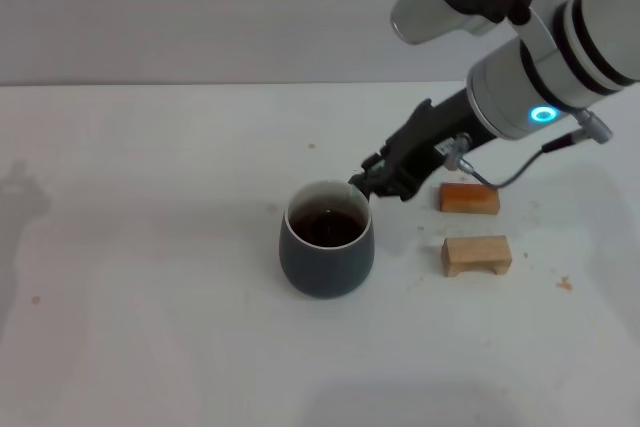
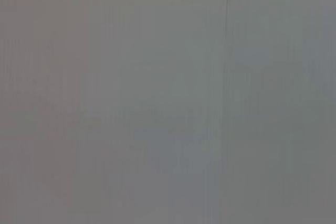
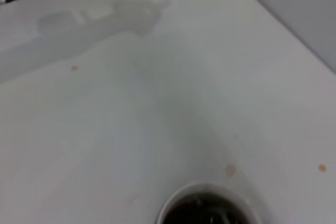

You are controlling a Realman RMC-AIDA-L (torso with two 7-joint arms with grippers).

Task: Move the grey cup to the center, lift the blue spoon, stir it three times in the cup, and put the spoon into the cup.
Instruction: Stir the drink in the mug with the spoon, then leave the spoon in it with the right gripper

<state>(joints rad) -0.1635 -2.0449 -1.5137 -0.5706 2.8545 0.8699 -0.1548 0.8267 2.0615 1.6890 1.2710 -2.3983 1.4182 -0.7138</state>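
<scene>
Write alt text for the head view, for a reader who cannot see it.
The right gripper reaches down to the back rim of the grey cup, which holds dark liquid, on a white table. Two wooden blocks lie to the cup's right.

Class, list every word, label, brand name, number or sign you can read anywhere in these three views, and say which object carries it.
None: no readable text appears in any view.
The grey cup carries no print.
The two wooden blocks are unmarked.
The right gripper, by the cup's rim, shows no label; the glowing blue ring on its arm is a light, not a character.
The left wrist view shows only a blank grey surface.
</scene>
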